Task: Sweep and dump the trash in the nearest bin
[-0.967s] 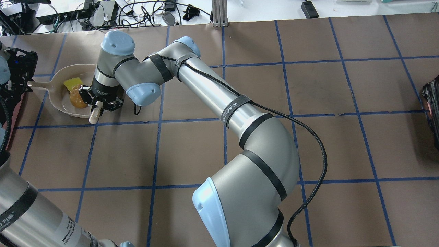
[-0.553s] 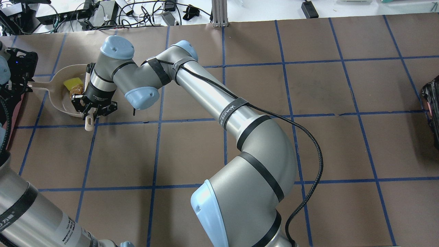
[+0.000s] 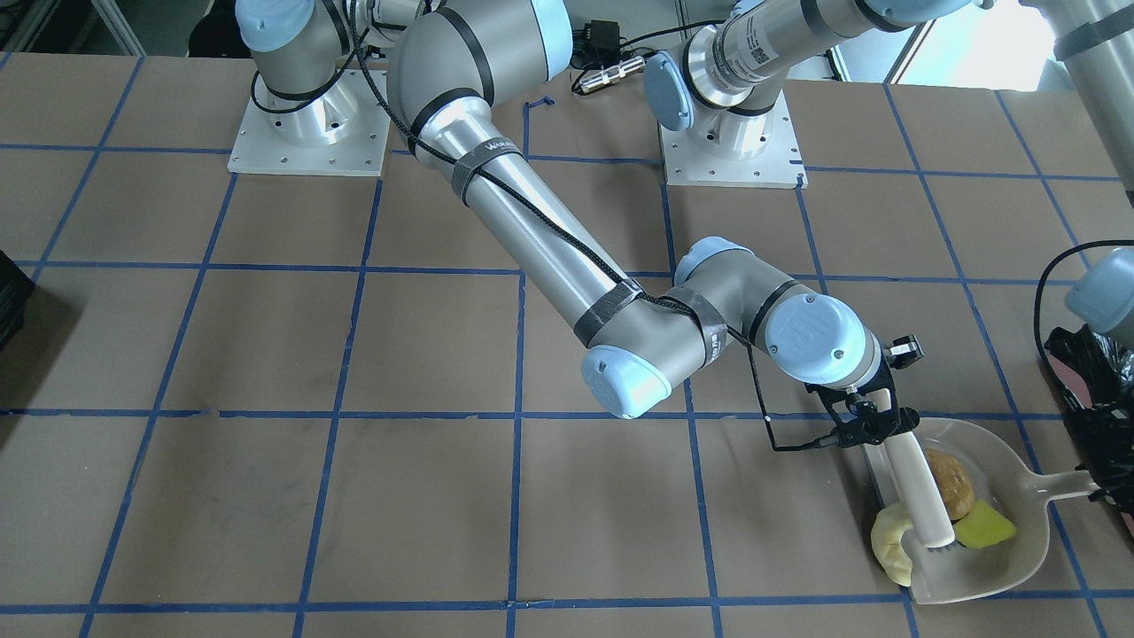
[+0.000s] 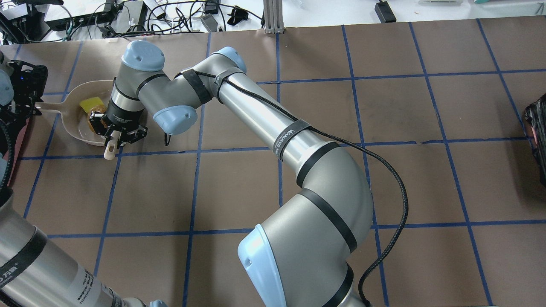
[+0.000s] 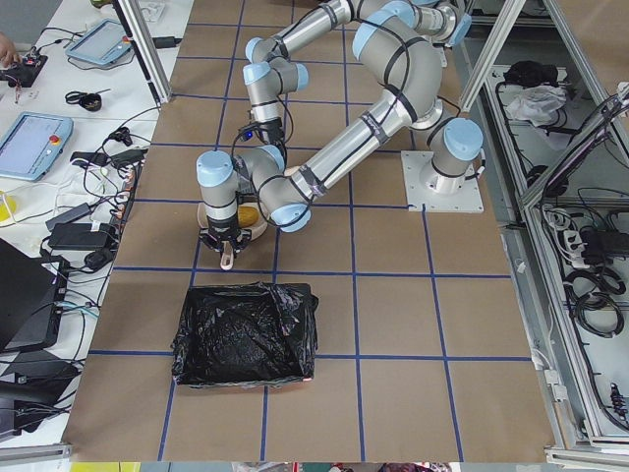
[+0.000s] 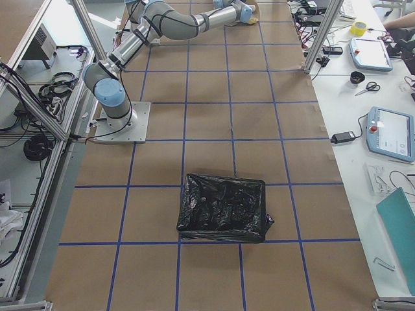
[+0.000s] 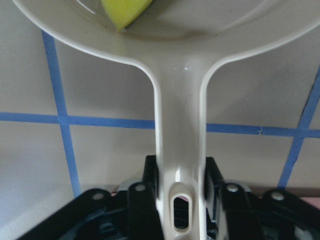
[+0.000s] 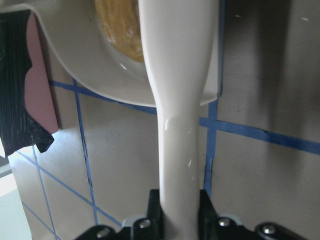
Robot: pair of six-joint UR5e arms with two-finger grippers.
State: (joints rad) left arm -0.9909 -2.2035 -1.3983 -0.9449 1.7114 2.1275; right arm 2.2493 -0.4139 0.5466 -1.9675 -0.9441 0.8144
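Three small scraps sit with the cream plastic dustpan (image 3: 1001,567) on the brown, blue-taped worktop (image 3: 354,496). The lumpy golden-brown chunk (image 3: 950,483) and the flat yellow wedge (image 3: 985,529) lie inside the pan. The pale cream curved crescent (image 3: 890,540) lies at the pan's open lip. The right gripper (image 8: 179,200) reaches across from the far side, and its jaws pinch the cream handle of a small brush (image 3: 917,492). The brush's cream-white head is down in the pan between the crescent and the wedge. The left gripper (image 7: 180,172) has its jaws pressed against both sides of the dustpan's handle, near the hanging slot. The pinkish-sided bin lined with crinkled black plastic (image 5: 300,334) stands just beside the pan, at the left end of the worktop.
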